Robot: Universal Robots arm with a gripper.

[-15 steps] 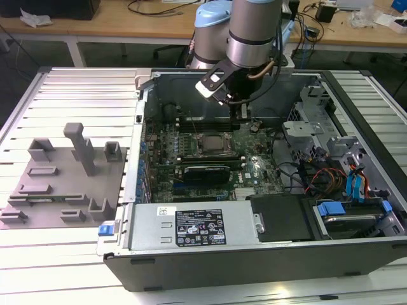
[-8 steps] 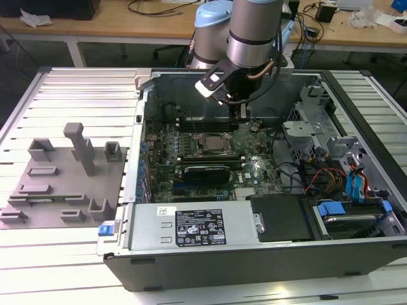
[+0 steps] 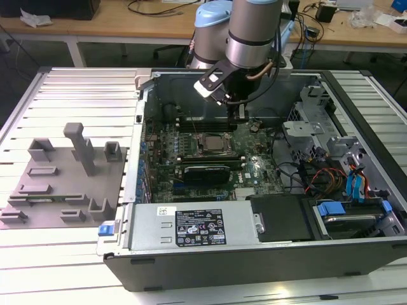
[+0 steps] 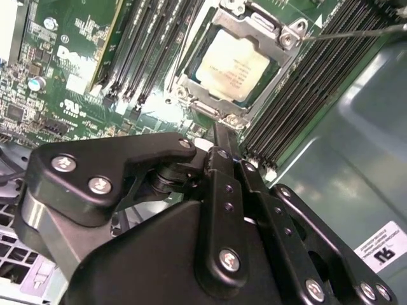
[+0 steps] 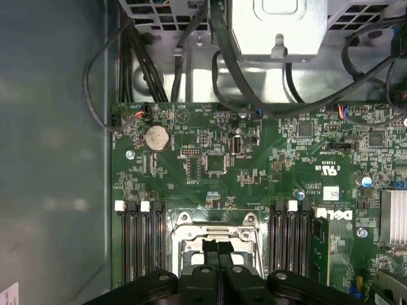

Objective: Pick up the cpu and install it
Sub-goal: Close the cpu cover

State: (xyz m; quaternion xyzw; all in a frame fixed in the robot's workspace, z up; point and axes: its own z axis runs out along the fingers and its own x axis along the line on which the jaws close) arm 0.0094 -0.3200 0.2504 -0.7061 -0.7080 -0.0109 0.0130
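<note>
The cpu (image 4: 230, 65), a silvery square chip, lies flat inside the metal-framed socket (image 4: 282, 33) on the green motherboard (image 5: 254, 159). In the exterior view the cpu (image 3: 213, 144) sits in the middle of the open computer case. My gripper (image 3: 240, 116) hangs just above the board on the far side of the socket, towards the exterior view's right. Its black fingers (image 5: 218, 249) are pressed together with nothing between them. In the second wrist view the gripper's tip (image 4: 220, 136) is close to the socket's edge, apart from the chip.
Black memory slots (image 4: 299, 89) flank the socket, and a thin metal lever (image 4: 356, 32) sticks out past its corner. A grey tray with upright posts (image 3: 57, 184) lies at the exterior view's left. Cables and drive cages (image 3: 331, 171) crowd the case's right side.
</note>
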